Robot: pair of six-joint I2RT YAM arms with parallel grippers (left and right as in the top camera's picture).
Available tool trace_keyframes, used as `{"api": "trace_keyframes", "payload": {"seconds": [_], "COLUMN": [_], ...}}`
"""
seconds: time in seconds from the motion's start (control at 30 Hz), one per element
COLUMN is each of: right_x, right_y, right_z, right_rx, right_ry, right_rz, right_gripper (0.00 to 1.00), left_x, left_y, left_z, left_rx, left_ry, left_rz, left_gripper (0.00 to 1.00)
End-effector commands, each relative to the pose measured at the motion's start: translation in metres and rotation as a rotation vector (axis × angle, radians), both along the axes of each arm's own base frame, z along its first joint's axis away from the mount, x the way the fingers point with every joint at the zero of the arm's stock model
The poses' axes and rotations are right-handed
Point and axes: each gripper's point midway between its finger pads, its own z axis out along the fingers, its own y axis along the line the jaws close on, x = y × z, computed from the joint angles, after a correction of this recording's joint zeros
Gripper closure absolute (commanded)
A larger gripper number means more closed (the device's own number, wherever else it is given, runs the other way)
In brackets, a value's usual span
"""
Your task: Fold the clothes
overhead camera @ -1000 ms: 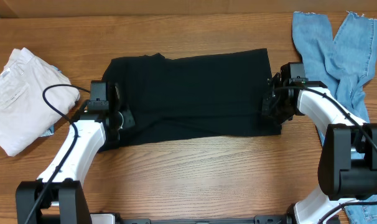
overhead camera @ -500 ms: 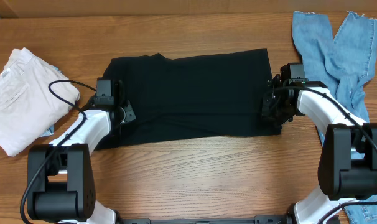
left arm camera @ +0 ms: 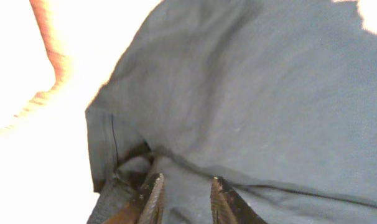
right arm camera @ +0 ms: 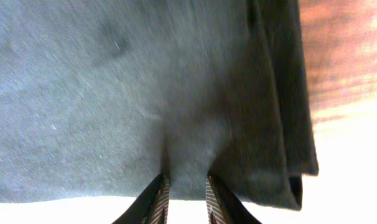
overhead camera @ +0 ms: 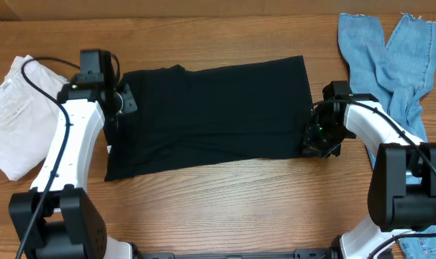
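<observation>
The clothes (overhead camera: pixel 211 108) are one plain black garment lying spread flat across the middle of the table. My left gripper (overhead camera: pixel 117 114) is at the garment's left edge. In the left wrist view its jaws (left arm camera: pixel 187 186) stand apart, with smooth fabric (left arm camera: pixel 251 93) showing between and beyond them and the hemmed corner to the left. My right gripper (overhead camera: pixel 311 140) is at the garment's lower right corner. In the right wrist view its jaws stand a little apart over the fabric (right arm camera: pixel 114 81), with creases running up from the fingertips.
A white cloth bundle (overhead camera: pixel 24 115) lies at the left edge, close behind my left arm. Light blue jeans (overhead camera: pixel 391 65) lie at the back right, beside my right arm. Bare wooden table (overhead camera: pixel 225 208) runs along the front.
My left arm has swung back and to the left, its jaws have widened, and the garment's left edge has shifted left. My right gripper has moved slightly toward the front.
</observation>
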Motion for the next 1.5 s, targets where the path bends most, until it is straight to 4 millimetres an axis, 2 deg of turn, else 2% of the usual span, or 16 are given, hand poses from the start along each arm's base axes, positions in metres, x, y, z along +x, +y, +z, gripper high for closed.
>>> {"api": "trace_keyframes", "payload": {"seconds": [0.0,0.17,0.27,0.33,0.37,0.4,0.43,0.47,0.53,0.6,0.9,1.07,1.27,1.33,1.37,1.47], "right_x": [-0.006,-0.004,0.001,0.009,0.021,0.026,0.031,0.040,0.045,0.046,0.030,0.028,0.030,0.031,0.032,0.034], "right_y": [0.010,0.020,0.019,0.018,0.014,0.014,0.014,0.014,0.014,0.015,0.014,0.014,0.014,0.014,0.014,0.014], "right_z": [0.002,0.005,0.023,0.043,0.073,0.086,0.101,0.129,0.151,0.164,0.165,0.165,0.165,0.166,0.166,0.166], "right_rx": [0.014,0.015,0.014,0.013,0.001,-0.001,0.000,0.001,0.001,0.006,0.004,0.004,0.004,0.005,0.005,0.005], "right_ry": [0.028,0.008,-0.028,-0.087,-0.178,-0.219,-0.263,-0.344,-0.404,-0.435,-0.387,-0.377,-0.386,-0.391,-0.394,-0.403], "right_rz": [0.008,0.048,0.056,0.063,0.065,0.074,0.081,0.085,0.084,0.084,0.084,0.084,0.083,0.083,0.084,0.083], "right_gripper": [0.77,0.77,0.77,0.75,0.69,0.63,0.50,0.24,0.11,0.10,0.11,0.13,0.14,0.14,0.14,0.16], "left_x": [0.010,0.020,0.030,0.038,0.047,0.052,0.058,0.071,0.086,0.101,0.159,0.178,0.173,0.170,0.169,0.163], "left_y": [0.000,0.000,-0.003,-0.003,-0.002,-0.001,-0.001,0.002,0.004,0.004,0.011,0.014,0.012,0.008,0.007,0.002], "left_z": [0.031,0.045,0.055,0.062,0.066,0.066,0.065,0.060,0.052,0.044,-0.025,-0.055,-0.106,-0.113,-0.113,-0.115], "left_rx": [0.006,-0.006,-0.021,-0.025,-0.023,-0.027,-0.032,-0.050,-0.082,-0.122,-0.209,-0.213,-0.242,-0.250,-0.252,-0.263], "left_ry": [-0.061,-0.105,-0.149,-0.171,-0.183,-0.184,-0.184,-0.180,-0.177,-0.177,-0.128,-0.113,-0.029,-0.010,-0.005,0.022], "left_rz": [-0.036,-0.018,-0.036,-0.058,-0.080,-0.091,-0.105,-0.124,-0.146,-0.177,-0.240,-0.237,-0.222,-0.226,-0.227,-0.231], "left_gripper": [0.62,0.45,0.34,0.28,0.25,0.24,0.22,0.22,0.20,0.20,0.16,0.16,0.17,0.19,0.22,0.43]}}
